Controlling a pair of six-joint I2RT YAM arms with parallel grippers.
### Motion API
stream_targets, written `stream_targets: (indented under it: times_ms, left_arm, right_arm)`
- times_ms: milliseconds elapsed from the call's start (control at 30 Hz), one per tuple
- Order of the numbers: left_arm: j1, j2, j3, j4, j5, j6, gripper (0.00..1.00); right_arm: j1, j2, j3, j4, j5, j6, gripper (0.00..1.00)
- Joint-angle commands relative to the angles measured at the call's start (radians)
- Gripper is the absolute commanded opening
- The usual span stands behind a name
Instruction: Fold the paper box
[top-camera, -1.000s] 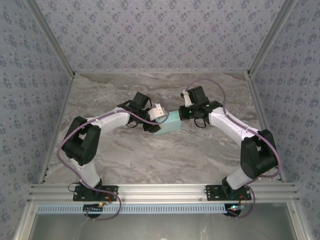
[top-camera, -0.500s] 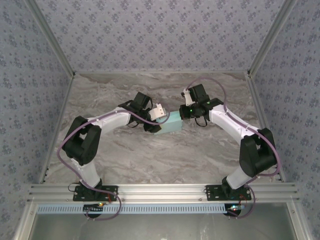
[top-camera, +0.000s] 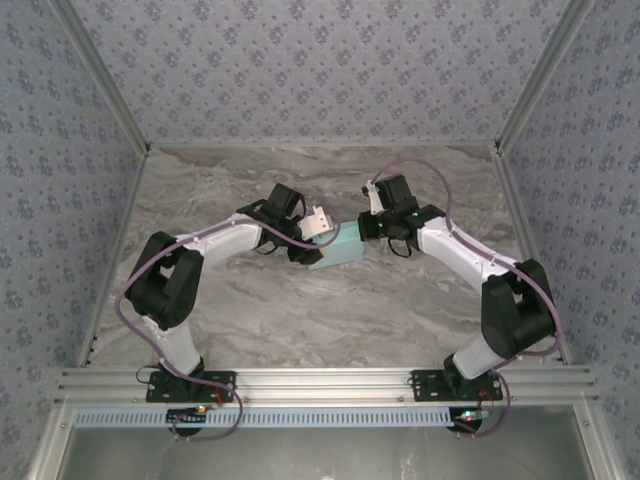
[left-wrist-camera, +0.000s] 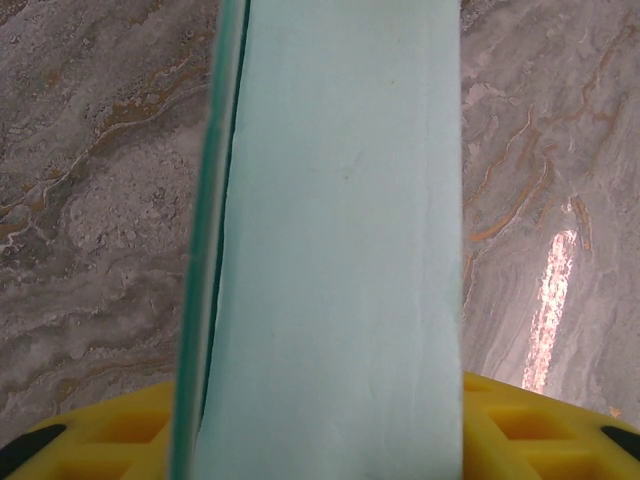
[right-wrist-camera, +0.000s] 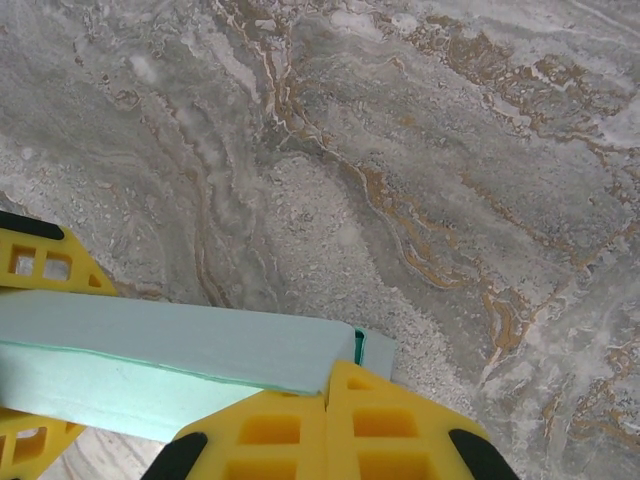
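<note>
Left gripper (top-camera: 322, 236) clamped on one end of paper box (top-camera: 341, 248), yellow fingers (left-wrist-camera: 90, 440) on both sides. Right gripper (top-camera: 366, 228) fingers together, tips touching box's other end. Box mid marble table (top-camera: 300, 300), between grippers.

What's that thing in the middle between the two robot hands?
The pale blue paper box sits between the left gripper and the right gripper, one at each end. The top external view shows it.

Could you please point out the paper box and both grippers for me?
paper box (top-camera: 341, 248): top view, upper face.
left gripper (top-camera: 316, 242): top view, between fingertips.
right gripper (top-camera: 366, 229): top view, between fingertips.
</note>
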Motion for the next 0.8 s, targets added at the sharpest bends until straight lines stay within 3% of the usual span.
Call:
stream_targets:
  times_ms: [0,600,767]
  left_arm:
    - [-0.013,0.028,0.013,0.013,0.008,0.005,0.51]
    - [-0.006,-0.086,-0.067,0.134,-0.055,-0.059,0.64]
    - [0.032,-0.184,-0.16,0.262,-0.016,-0.208,0.73]
  right_arm:
    - [0.035,0.001,-0.08,-0.008,-0.038,-0.026,0.0]
    - [0.048,-0.085,-0.141,0.044,0.006,0.032,0.0]
    - [0.058,-0.093,-0.161,0.062,0.028,0.057,0.0]
